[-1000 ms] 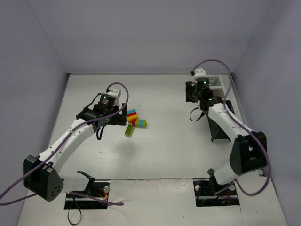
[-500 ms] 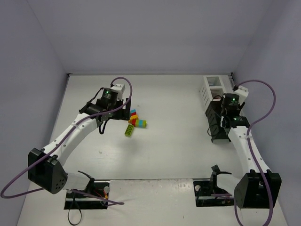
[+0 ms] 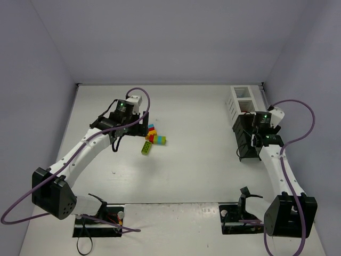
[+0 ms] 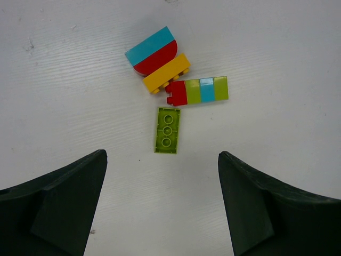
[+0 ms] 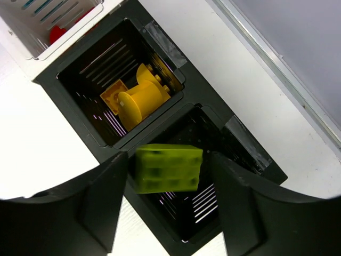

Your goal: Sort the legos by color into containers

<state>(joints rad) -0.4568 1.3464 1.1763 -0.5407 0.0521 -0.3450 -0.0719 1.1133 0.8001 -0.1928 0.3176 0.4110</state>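
Note:
Loose legos [image 3: 153,136] lie mid-table: a cyan-and-red rounded piece [image 4: 152,50], a yellow brick [image 4: 166,73], a red, green and cyan row [image 4: 197,92] and a lime brick [image 4: 167,129]. My left gripper [image 4: 161,157] hovers open just short of the lime brick, with nothing between its fingers. My right gripper [image 5: 168,160] is over the containers [image 3: 242,133] at the right. Its jaws stand apart from a blurred lime-green brick [image 5: 168,168] with a gap on each side. That brick hangs above the black bin [image 5: 234,154].
The neighbouring black bin [image 5: 80,101] holds yellow pieces [image 5: 139,96]. The white slatted bin [image 5: 53,21] at the far end of the row shows something red [image 5: 57,33]. The right wall runs close behind the bins. Both arm bases sit at the near edge.
The right arm swung back from the far side to over the bins, and its jaws widened off the green brick. The left arm shifted slightly toward the pile.

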